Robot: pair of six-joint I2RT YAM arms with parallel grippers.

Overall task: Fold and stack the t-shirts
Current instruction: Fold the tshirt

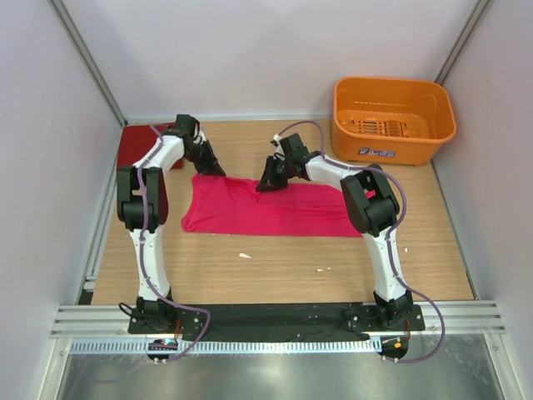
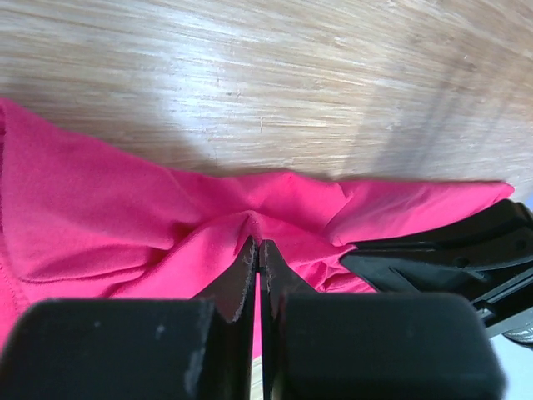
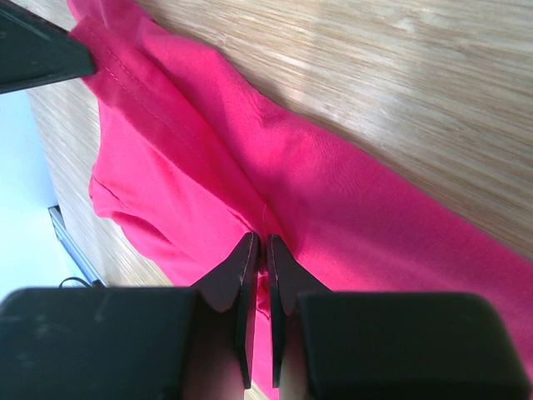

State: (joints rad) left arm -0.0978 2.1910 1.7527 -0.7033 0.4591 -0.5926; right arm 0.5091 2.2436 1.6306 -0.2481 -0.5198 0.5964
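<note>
**Both grippers pinch the far edge of the pink tee**

Nearest the camera, the two arm bases sit on a black plate along the near edge of the wooden table. A couple of small white scraps lie on the bare wood just beyond it.

Past those, the magenta-pink t-shirt lies spread across the middle of the table as a wide, roughly flat band. Its left end is bunched and slightly wider than its right.

Both arms reach over to the shirt's far edge. The left gripper is down at the far left corner. In its wrist view its fingers are clamped together on a puckered fold of the pink cloth, with wrinkles radiating from the pinch. The right gripper meets the same edge near the middle. Its fingers are likewise pressed tight on a crease of the fabric, beside a stitched hem.

Farther back, the crimson t-shirt lies folded flat in the far left corner, partly hidden by the left arm. An orange plastic basket stands in the far right corner, well apart from both shirts.
</note>
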